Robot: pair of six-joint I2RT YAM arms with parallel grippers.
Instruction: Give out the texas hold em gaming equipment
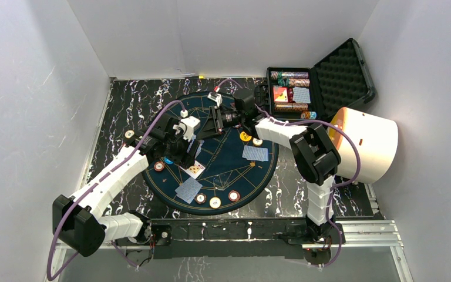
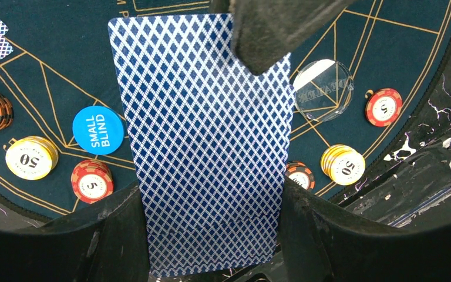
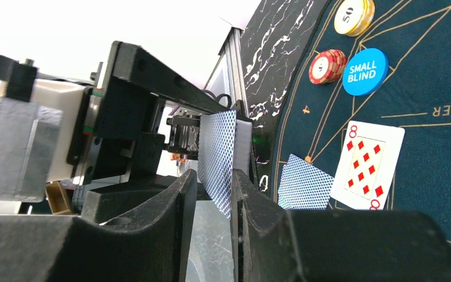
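My left gripper [image 1: 189, 141] is shut on a deck of blue-backed cards [image 2: 202, 147], gripped by its long edges above the round poker mat [image 1: 223, 170]. The top card is slid up out of the deck. My right gripper [image 1: 207, 128] reaches in from the right. Its fingers [image 2: 270, 29] stand on either side of that card's upper edge [image 3: 217, 155], with a gap still showing. On the mat lie an eight of diamonds [image 3: 367, 164], face-down cards [image 1: 255, 153], a blue SMALL BLIND button [image 2: 98, 130], a clear dealer disc [image 2: 323, 89] and chip stacks [image 2: 32, 157].
An open black case [image 1: 340, 70] with rows of chips and card boxes stands at the back right. A big white cylinder with an orange end [image 1: 367, 144] lies right of the mat. More chips [image 1: 215, 202] sit along the mat's near rim. White walls enclose the marbled table [image 1: 123, 106].
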